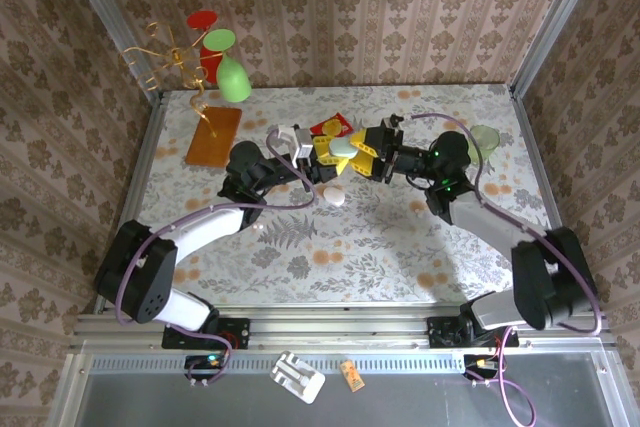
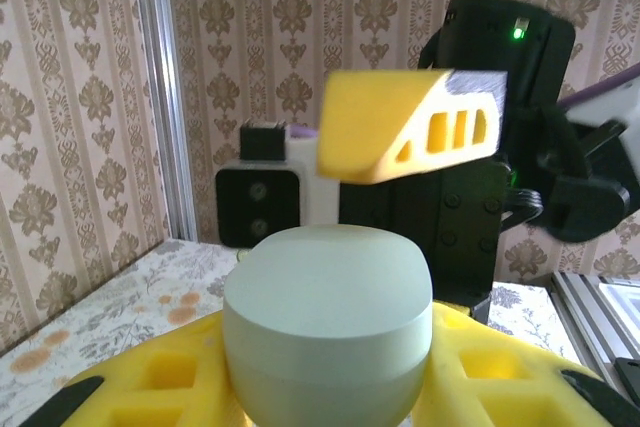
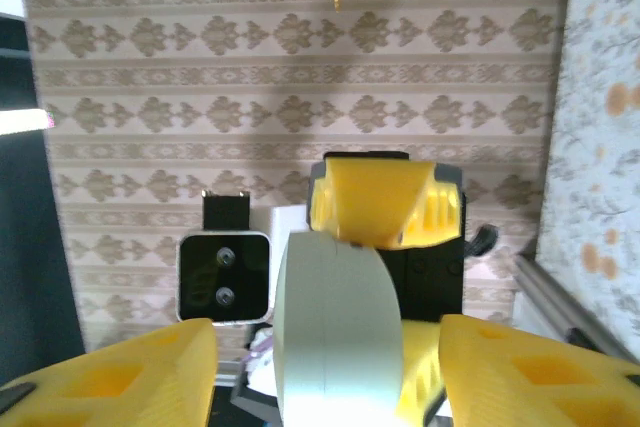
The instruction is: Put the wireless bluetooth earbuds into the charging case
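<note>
The worktop (image 1: pixel 400 247) had papered walls (image 1: pixel 400 7) on three sides and metal posts (image 1: pixel 554 22) at the far corners. The front of the worktop in the top picture was bare, so I had lots of room there.

The pale green case (image 1: pixel 345 147) was in the middle of that picture, where both arms met. It looked smooth and round like a pebble, with a thin line along its edge. My left gripper (image 2: pixel 330 347) was squeezing it, pressed against both of its sides. My right gripper (image 3: pixel 325 332) stood open around the same case, with gaps on both sides.

A white oval case (image 1: pixel 333 197) lay just below the grippers. A red piece (image 1: pixel 330 127) sat just above them. An orange board (image 1: pixel 213 135) and a green and red ornament (image 1: pixel 225 67) crowded the upper left. Another pale green piece (image 1: pixel 485 137) lay at the right.
</note>
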`<move>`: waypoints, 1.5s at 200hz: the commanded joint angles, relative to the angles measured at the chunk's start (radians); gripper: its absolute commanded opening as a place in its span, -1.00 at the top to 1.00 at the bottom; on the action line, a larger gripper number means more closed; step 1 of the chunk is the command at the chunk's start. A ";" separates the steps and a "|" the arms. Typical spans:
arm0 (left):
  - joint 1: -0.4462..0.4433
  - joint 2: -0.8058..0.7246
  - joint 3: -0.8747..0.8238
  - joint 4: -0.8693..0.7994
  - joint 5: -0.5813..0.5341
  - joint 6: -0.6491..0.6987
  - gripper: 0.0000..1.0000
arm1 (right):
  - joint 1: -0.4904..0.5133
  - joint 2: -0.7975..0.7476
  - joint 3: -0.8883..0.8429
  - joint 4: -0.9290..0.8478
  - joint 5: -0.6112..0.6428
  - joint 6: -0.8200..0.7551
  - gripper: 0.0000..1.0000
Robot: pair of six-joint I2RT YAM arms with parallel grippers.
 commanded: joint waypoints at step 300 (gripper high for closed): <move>-0.003 -0.259 -0.028 -0.266 0.023 -0.125 0.53 | 0.088 -0.025 0.449 -0.979 0.394 -1.393 -0.75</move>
